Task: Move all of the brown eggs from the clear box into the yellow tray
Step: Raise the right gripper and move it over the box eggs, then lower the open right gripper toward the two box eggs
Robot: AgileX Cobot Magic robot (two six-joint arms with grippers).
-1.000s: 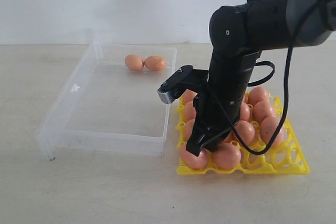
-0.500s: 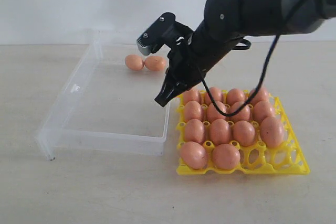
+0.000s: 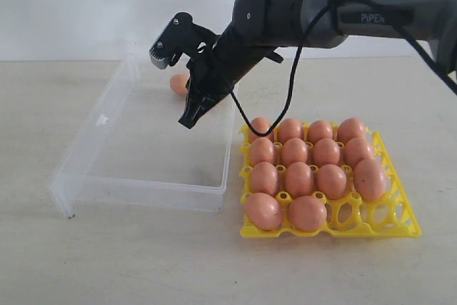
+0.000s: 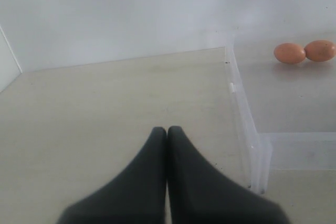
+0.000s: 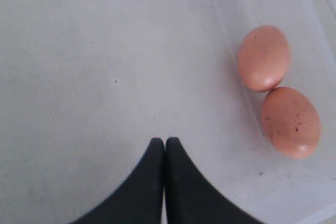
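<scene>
Right claw (image 5: 165, 141) closed, empty; two brown eggs (image 5: 263, 57) nearby in the clear box (image 3: 143, 155)

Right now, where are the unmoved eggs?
Exterior view: the two brown eggs lie touching by the far wall of the clear box, left of the yellow tray.

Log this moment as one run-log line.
right gripper: shut, empty, above clear box | brown eggs in box: two | yellow tray: not full | left gripper: shut

Eggs (image 5: 264, 57) orange-brown w/ dark speckles; tray (image 3: 357, 232) yellow; box (image 3: 143, 192) clear; L tool (image 4: 167, 129) & R tool (image 5: 165, 141) black.
</scene>
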